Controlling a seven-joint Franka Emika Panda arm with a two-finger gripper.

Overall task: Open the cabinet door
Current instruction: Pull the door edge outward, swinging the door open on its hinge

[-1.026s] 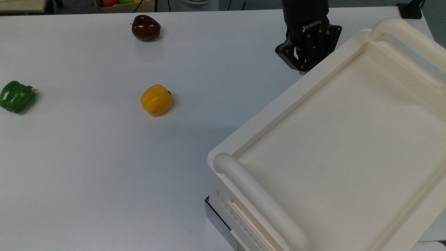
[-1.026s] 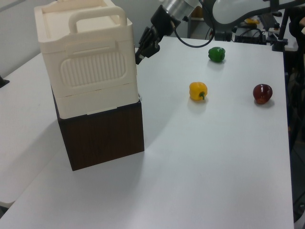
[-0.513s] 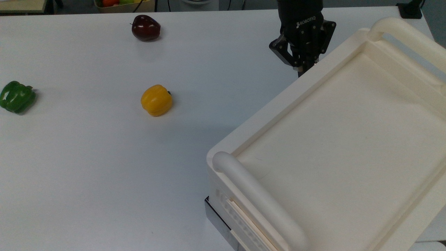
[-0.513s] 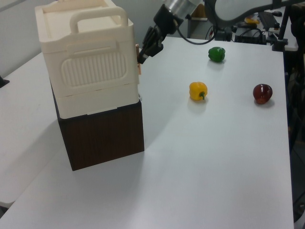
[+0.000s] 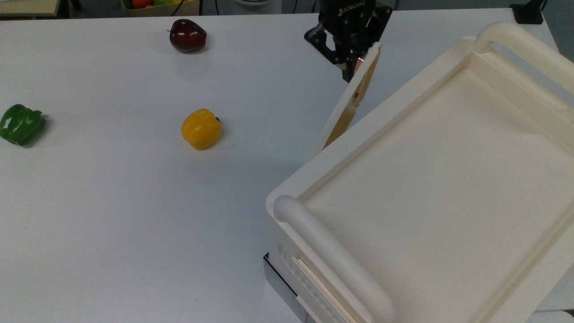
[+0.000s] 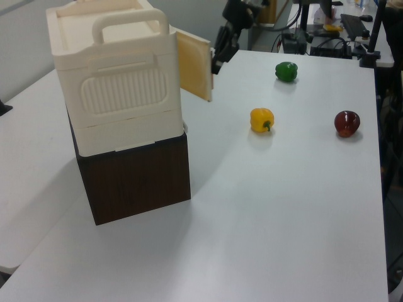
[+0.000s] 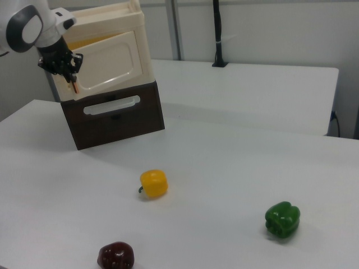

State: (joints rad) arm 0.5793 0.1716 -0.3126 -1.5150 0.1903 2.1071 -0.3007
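1. Swinging out from the cabinet (image 5: 439, 179), the cabinet door (image 5: 349, 105) is now standing partly open, having been flush a moment ago.
2. Jaws are pinching the door's copper handle (image 7: 74, 87); the gripper (image 5: 352, 60) is sitting at the door's free edge.
3. Further left in the top view, a yellow pepper (image 5: 201, 128), red apple (image 5: 187, 35) and green pepper (image 5: 21, 124) are lying on the white table (image 5: 112, 215).

It looked like a lab. Plain white tables (image 6: 283, 207) stood there, with cables and equipment stands (image 6: 371, 38) behind them.
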